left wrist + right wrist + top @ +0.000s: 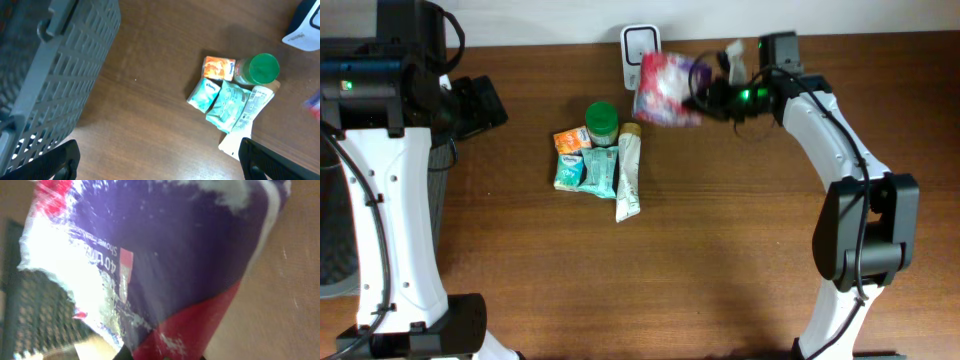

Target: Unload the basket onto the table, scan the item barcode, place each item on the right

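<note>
Right wrist, pouch (165, 265): fills view, pinched by the closed right gripper (703, 97), held just beside the scanner (640, 45).
Risk: slick film may slip or crumple; barcode may face away from scanner.
Left gripper (157, 157): jaws wide, empty.
Table (720, 250): brown wood, item pile (600, 160) centre, basket (55, 75) left.
Room: pale strip (540, 20) beyond far edge only.

Table (720, 260): packets (582, 168), jar (602, 122), perhaps a tube (629, 180).

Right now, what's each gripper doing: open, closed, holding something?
Left gripper: open, holding nothing.
Right gripper: closed on the purple and red packet.
</note>
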Robot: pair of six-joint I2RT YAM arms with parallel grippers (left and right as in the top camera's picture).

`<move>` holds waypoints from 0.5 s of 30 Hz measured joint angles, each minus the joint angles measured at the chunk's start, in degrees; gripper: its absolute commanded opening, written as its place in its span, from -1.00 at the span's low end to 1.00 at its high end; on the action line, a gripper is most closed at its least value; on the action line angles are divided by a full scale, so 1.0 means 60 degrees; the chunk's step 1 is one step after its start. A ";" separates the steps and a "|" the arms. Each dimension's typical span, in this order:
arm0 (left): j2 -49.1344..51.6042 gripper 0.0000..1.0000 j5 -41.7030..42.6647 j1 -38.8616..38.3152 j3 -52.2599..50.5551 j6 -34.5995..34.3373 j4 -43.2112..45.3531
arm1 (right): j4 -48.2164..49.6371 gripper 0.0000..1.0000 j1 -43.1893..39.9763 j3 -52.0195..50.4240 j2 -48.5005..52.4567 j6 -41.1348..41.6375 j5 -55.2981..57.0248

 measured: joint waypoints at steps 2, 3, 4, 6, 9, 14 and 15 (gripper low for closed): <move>0.0000 0.98 0.0000 0.0000 -0.0004 0.0000 0.0000 | 0.1847 -0.92 0.0091 0.0011 0.0011 0.1435 0.0357; 0.0000 0.98 0.0004 0.0000 -0.0004 0.0000 0.0025 | 0.3129 -0.92 0.0262 -0.0033 0.0011 0.2302 0.0696; 0.0000 0.98 0.0000 0.0000 -0.0011 0.0000 -0.0004 | 0.3730 -0.92 0.0423 0.0000 0.0058 0.2783 0.0933; 0.0000 0.98 0.0000 0.0000 -0.0015 0.0000 0.0018 | 0.5249 -0.92 0.0772 0.0000 0.0266 0.3843 0.1479; 0.0000 0.98 0.0000 0.0000 -0.0022 0.0000 0.0007 | 0.6379 -0.92 0.1151 0.0259 0.1206 0.5191 0.2361; 0.0000 0.98 0.0000 0.0000 -0.0022 0.0000 0.0022 | 0.6907 -0.92 0.1938 0.0419 0.2222 0.5759 0.4018; 0.0000 0.98 0.0000 0.0000 -0.0022 0.0000 0.0022 | 0.6910 -0.92 0.2186 0.0430 0.2222 0.5792 0.4473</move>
